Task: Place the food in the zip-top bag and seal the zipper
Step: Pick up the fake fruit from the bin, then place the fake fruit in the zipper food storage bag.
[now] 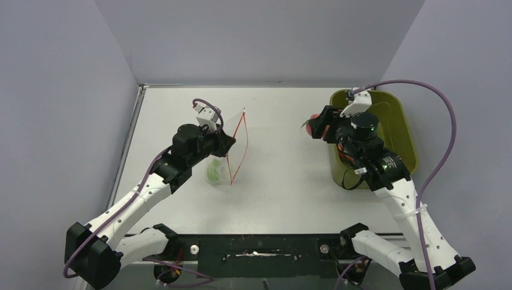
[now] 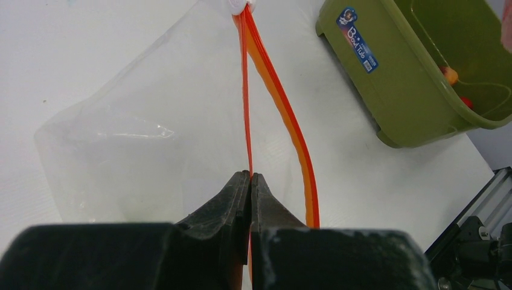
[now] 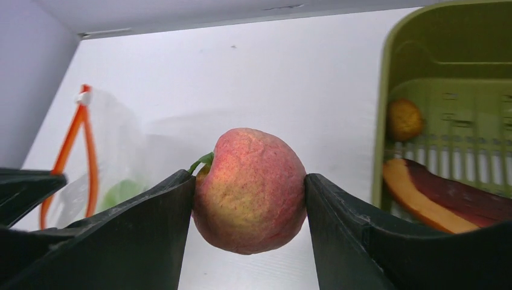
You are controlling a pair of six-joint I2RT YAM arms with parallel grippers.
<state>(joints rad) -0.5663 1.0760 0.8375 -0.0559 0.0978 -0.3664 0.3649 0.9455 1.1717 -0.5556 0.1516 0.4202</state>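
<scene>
The clear zip-top bag [image 1: 223, 158] stands on the table left of centre, its mouth held open, the red-orange zipper [image 1: 240, 145] facing right. A green round slice [image 1: 214, 171] lies inside it. My left gripper [image 2: 250, 176] is shut on one lip of the zipper [image 2: 246, 90]; the other lip [image 2: 284, 109] bows away. My right gripper [image 3: 249, 187] is shut on a pink-red ball fruit [image 3: 249, 188], held above the table between bag and tub; it also shows in the top view [image 1: 310, 125]. The bag shows in the right wrist view [image 3: 115, 151].
An olive-green tub [image 1: 403, 133] stands at the right, under my right arm. It holds a brown-red steak-like slab [image 3: 441, 196] and an orange bit [image 3: 403, 119]. The tub also shows in the left wrist view [image 2: 386, 78]. Grey walls close in the table.
</scene>
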